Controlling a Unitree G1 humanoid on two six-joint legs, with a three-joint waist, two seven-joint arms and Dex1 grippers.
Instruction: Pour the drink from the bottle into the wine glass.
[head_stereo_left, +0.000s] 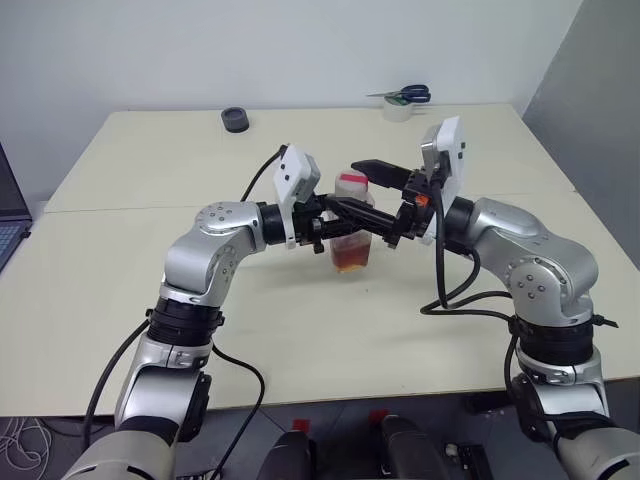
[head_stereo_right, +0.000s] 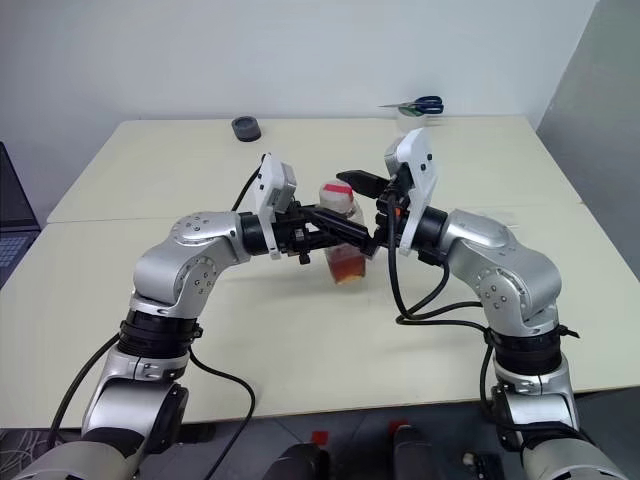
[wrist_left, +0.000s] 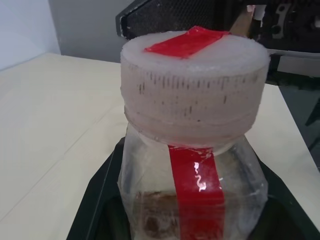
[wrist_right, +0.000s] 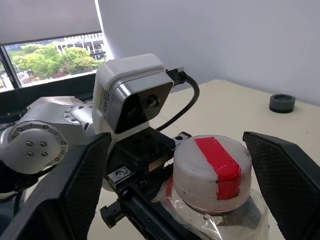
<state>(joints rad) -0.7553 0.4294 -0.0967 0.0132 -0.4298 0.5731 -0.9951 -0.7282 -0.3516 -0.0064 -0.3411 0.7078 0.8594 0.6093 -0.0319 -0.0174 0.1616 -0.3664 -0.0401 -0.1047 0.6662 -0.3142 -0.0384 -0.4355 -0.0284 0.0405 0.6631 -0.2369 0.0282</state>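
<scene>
The bottle (head_stereo_left: 352, 228) is clear plastic with a whitish cap (wrist_right: 212, 172) that carries a red strip. It is upright at mid-table. The amber drink (head_stereo_left: 352, 260) fills its lowest part. My left gripper (head_stereo_left: 368, 224) reaches in from the left and is shut on the bottle's body below the cap, with black fingers (wrist_left: 95, 200) on both sides of it. My right gripper (head_stereo_left: 372, 202) comes from the right and stands open, one finger (wrist_right: 87, 190) on each side of the cap without touching it. Whether the bottle's base touches the table I cannot tell. The wine glass is out of view.
The cream table (head_stereo_left: 150, 300) has a seam running across its middle. A small black round object (head_stereo_left: 235, 119) lies at the back. A tape roll with blue-handled scissors (head_stereo_left: 405, 98) on it sits at the back right. A laptop's edge (head_stereo_left: 10, 215) shows at far left.
</scene>
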